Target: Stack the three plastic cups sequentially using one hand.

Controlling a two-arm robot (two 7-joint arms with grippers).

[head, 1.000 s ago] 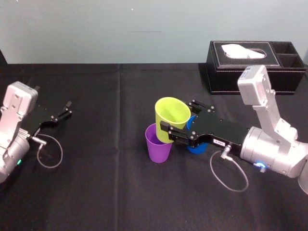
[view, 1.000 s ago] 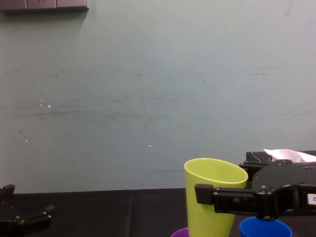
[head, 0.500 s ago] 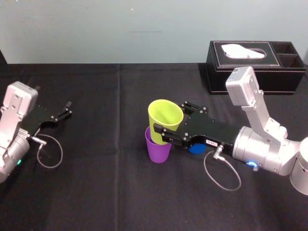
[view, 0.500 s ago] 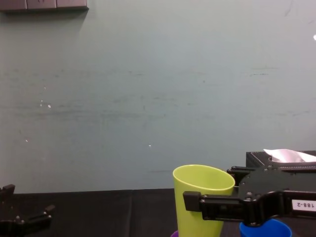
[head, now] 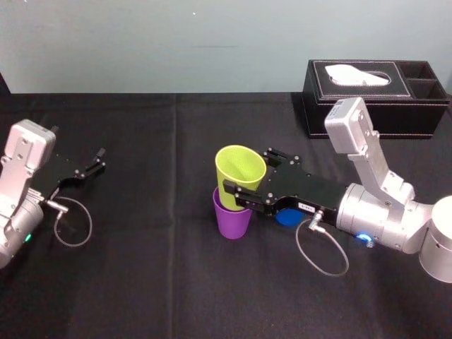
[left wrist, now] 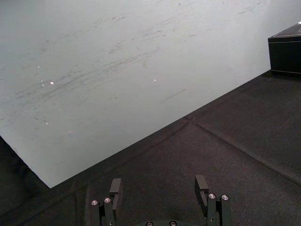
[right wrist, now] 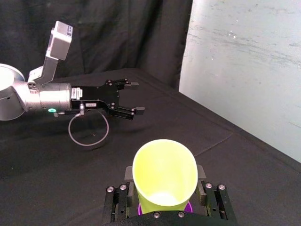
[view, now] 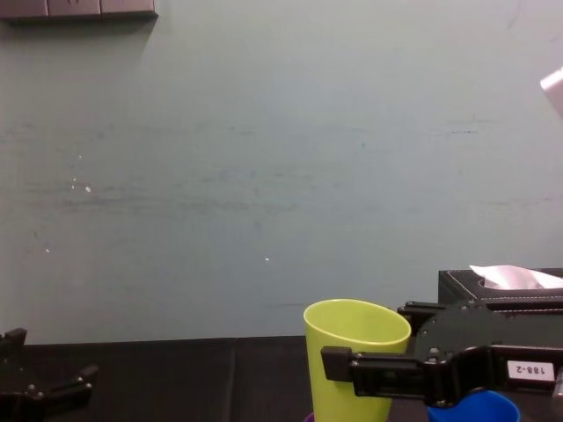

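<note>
My right gripper, labelled 188-2, is shut on the yellow-green cup, with one finger on each side of its wall. The cup leans slightly, and its base dips into the mouth of the purple cup standing on the black cloth. The purple rim peeks out under the held cup. The blue cup stands just right of the purple one, mostly hidden under the gripper body; its rim shows in the chest view. My left gripper rests open at the far left, with nothing between its fingers.
A black tissue box stands at the back right, behind the right arm. A cable loop hangs under the right wrist, another by the left arm. Bare black cloth lies in front and between the arms.
The right gripper has carried the yellow-green cup left and downward, from beside and above the purple cup to its mouth. The left arm has not moved.
</note>
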